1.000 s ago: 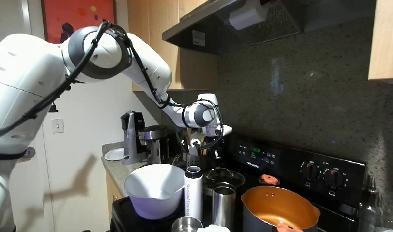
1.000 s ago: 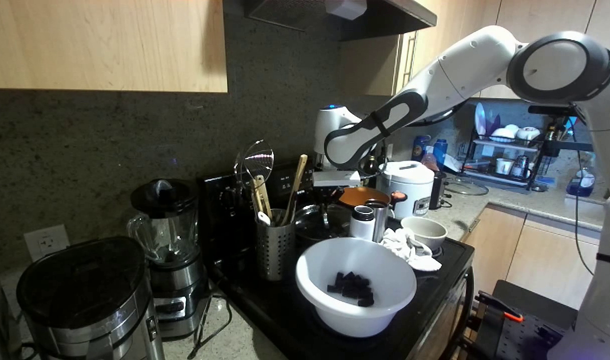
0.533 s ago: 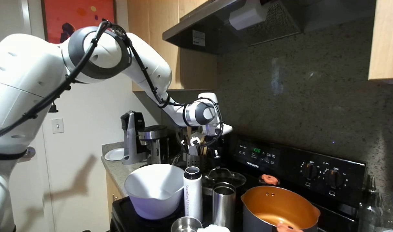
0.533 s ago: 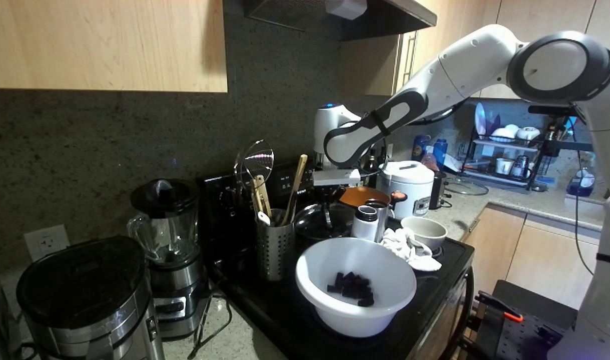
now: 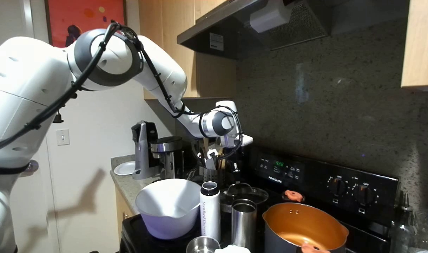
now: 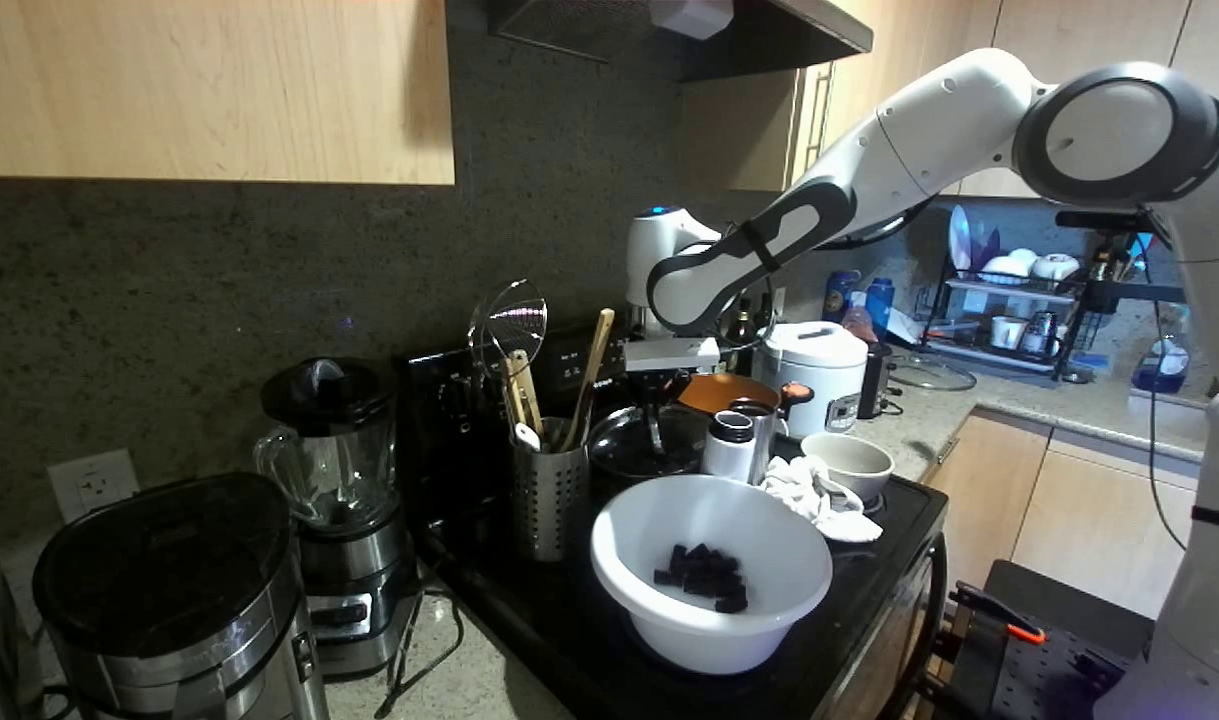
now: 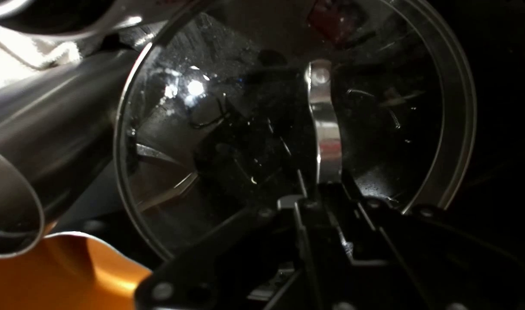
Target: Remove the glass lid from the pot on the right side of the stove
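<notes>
The glass lid (image 5: 250,194) sits over the stove (image 6: 569,625) beside the utensil holder, with its strap handle upward. It also shows in an exterior view (image 6: 624,455) and fills the middle of the wrist view (image 7: 245,129). What lies under it is mostly hidden. My gripper (image 7: 327,191) points down and is shut on the middle of the lid's shiny metal handle (image 7: 324,116). The gripper shows dark in both exterior views (image 5: 236,169) (image 6: 654,400). The copper-orange pot (image 5: 301,228) stands uncovered beside the lid and shows in the wrist view's lower left (image 7: 64,271).
A white bottle (image 5: 210,214) and a steel cylinder (image 5: 244,225) stand close to the lid's edge. The utensil holder (image 6: 549,500) is near its other side. A big white bowl (image 6: 714,640) with dark pieces, a cloth (image 6: 819,500) and a small bowl (image 6: 849,462) are also on the stove.
My gripper and the lid have shifted very slightly. The white bottle beside the lid has been nudged a little. The pot has not moved.
</notes>
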Tool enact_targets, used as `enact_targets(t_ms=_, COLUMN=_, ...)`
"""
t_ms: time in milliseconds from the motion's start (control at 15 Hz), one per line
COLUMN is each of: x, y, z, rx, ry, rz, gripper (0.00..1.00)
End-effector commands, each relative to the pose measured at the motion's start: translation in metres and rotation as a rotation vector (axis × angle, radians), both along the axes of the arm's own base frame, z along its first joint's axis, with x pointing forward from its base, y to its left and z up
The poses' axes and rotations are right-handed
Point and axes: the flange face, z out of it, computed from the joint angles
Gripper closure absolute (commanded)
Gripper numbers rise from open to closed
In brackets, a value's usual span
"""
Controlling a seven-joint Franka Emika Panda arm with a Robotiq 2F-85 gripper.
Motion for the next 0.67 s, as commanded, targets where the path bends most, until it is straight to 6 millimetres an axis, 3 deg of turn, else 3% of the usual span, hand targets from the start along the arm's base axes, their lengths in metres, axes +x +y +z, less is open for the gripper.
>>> enact_targets(t_ms=0, x=0.004, y=0.004, z=0.014, rx=-0.012, ry=-0.011, rz=-0.022, gripper=0.96)
enact_targets(t_ms=333, x=0.005, y=0.005, z=0.014, rx=0.003, ry=-0.038, rz=-0.040, gripper=0.96)
enact_targets(t_ms=400, x=0.005, y=-0.038, z=0.006, rx=0.007, ry=-0.045, rz=-0.049, gripper=0.96)
enact_targets(t_ms=533, x=0.004, y=-0.069, z=0.003, rx=0.001, ry=-0.057, rz=-0.076, gripper=0.96)
enact_targets(t_ms=600, x=0.004, y=-0.037, z=-0.002, rx=0.001, ry=-0.027, rz=-0.060, gripper=0.85)
